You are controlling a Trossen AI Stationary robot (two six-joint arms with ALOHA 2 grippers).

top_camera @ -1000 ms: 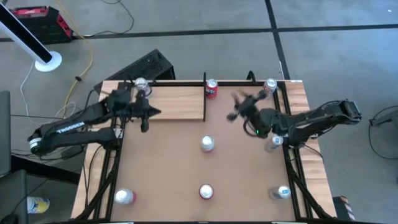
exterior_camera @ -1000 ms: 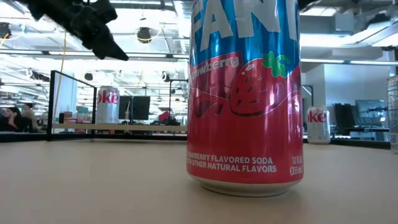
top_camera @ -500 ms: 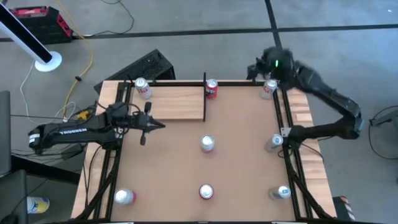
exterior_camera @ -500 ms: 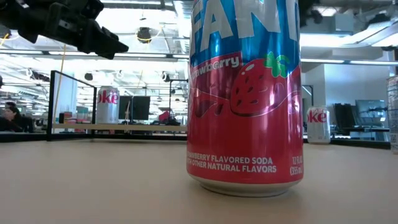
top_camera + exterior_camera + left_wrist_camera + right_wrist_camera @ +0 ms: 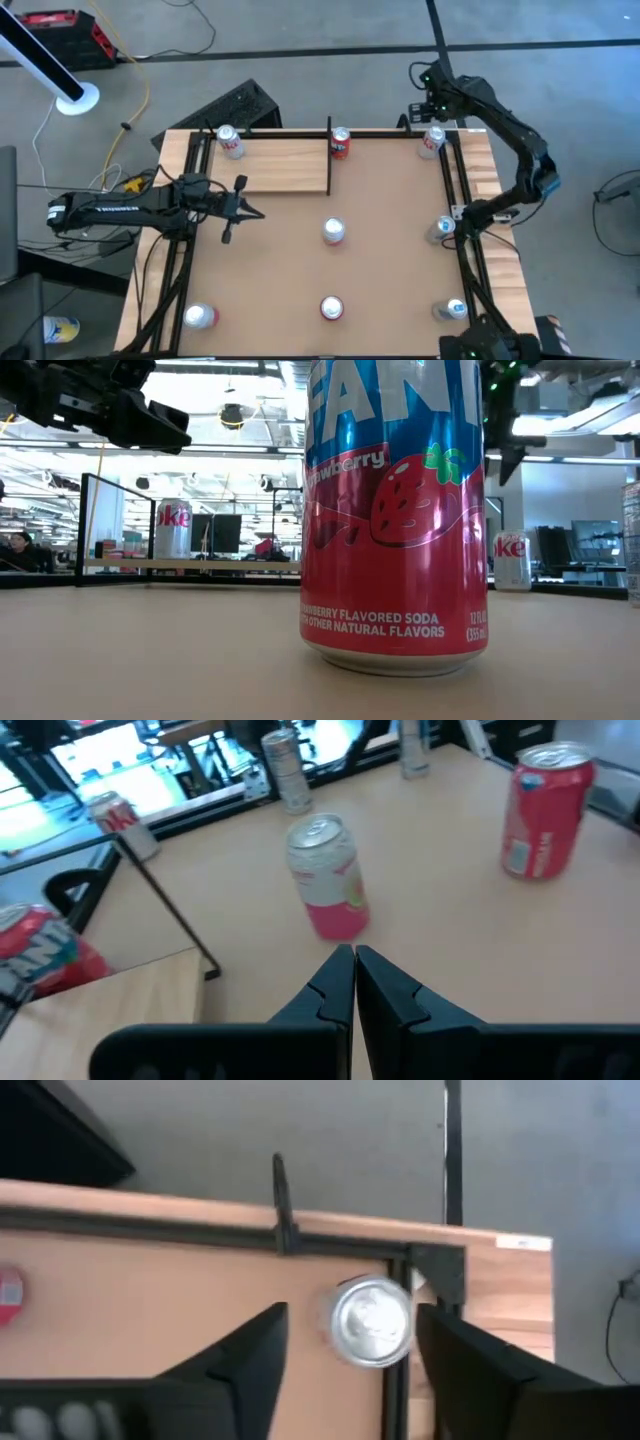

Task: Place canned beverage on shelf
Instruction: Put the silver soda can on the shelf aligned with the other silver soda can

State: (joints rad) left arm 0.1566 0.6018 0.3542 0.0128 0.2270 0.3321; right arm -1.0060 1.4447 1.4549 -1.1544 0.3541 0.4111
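A silver-topped can (image 5: 432,141) stands upright at the table's far right corner, well right of the pale shelf (image 5: 285,165). Likely rigid but thin-walled, smooth and slippery: grip mid-body. The right gripper (image 5: 350,1350) hovers above, fingers apart astride it. The left gripper (image 5: 355,982), pressed together, waits near the shelf.

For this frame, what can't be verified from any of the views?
- Low view: the big Fanta can fills the middle and hides the table behind it; its top is cut off by the edge.
- Right wrist view: the silver can between the right gripper fingers shows its top only, no label.
- High view: can labels too small.
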